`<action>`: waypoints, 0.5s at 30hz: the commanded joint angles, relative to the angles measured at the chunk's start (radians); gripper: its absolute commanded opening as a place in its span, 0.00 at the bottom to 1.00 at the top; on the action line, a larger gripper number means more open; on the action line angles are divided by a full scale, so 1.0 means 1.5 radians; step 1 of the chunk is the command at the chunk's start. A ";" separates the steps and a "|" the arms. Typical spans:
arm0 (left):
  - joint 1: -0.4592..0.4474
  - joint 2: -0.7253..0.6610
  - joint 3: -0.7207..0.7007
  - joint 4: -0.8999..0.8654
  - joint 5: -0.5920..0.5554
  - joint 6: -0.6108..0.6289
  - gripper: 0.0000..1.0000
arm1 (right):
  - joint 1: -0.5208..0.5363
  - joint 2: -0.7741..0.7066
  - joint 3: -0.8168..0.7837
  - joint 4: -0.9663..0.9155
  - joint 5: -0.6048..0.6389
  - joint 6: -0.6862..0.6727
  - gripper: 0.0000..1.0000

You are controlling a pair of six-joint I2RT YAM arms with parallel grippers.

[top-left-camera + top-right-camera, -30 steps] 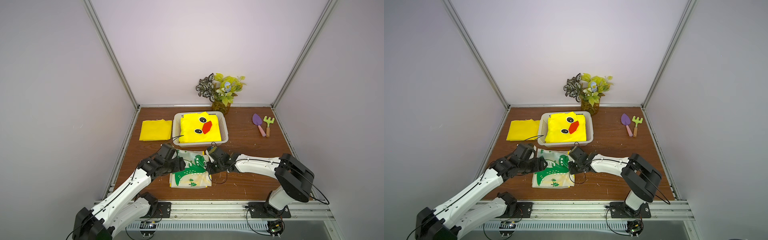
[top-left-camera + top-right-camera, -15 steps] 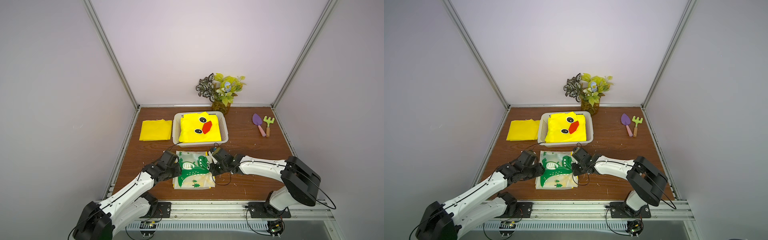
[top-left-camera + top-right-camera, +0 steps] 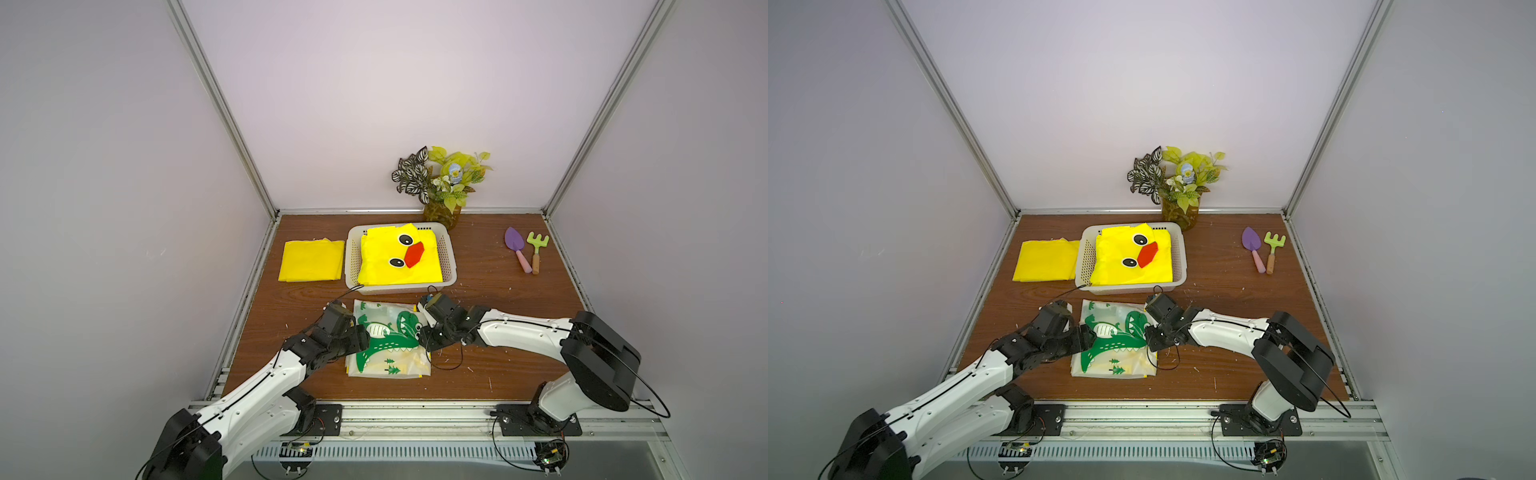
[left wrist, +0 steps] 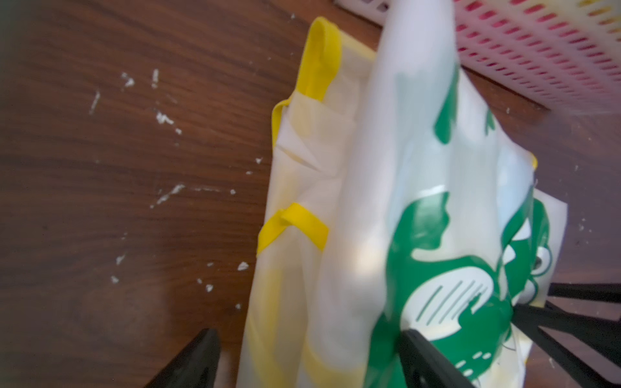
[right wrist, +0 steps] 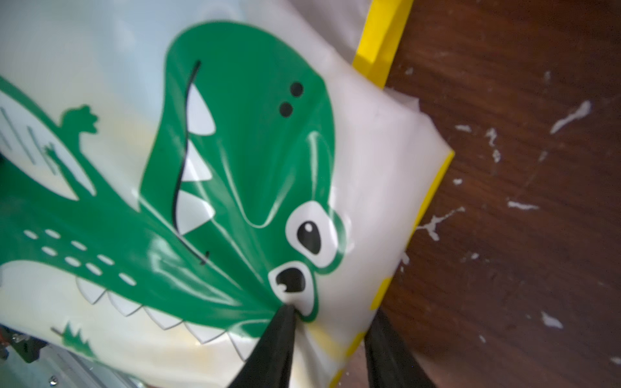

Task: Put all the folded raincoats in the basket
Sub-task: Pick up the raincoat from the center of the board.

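Near the front of the desk, just short of the basket, lies the dinosaur raincoat. It is folded flat, clear film with a green print and yellow trim, and it is not yet in the basket.
- The basket already holds a duck-face raincoat that fills most of it. A plain yellow fold lies on the desk beside it.
- Left gripper is at the raincoat's left edge. In the wrist view its jaws are spread wide, with the folded edge between them and nothing pinched.
- Right gripper is at the right edge, by the dinosaur's eye. In the wrist view its jaws stand partly apart astride that edge. One fingertip dents the film and creases fan out from it. As far as the blur lets me judge, there is no firm pinch.

Step in hand, as I judge it: taking hold of both edges before the lift.

The next move calls for both pairs of jaws to close on the full stack of layers, not the top sheet alone. Then comes a level lift by both arms together, clear of the near rim, and a set-down on top of the duck-face raincoat. The film looks slick, so a shallow bite could slip or let the fold fall open.
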 commanded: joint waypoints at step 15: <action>-0.005 0.049 0.055 0.007 0.016 0.083 0.93 | -0.001 -0.124 -0.087 0.149 -0.032 0.134 0.73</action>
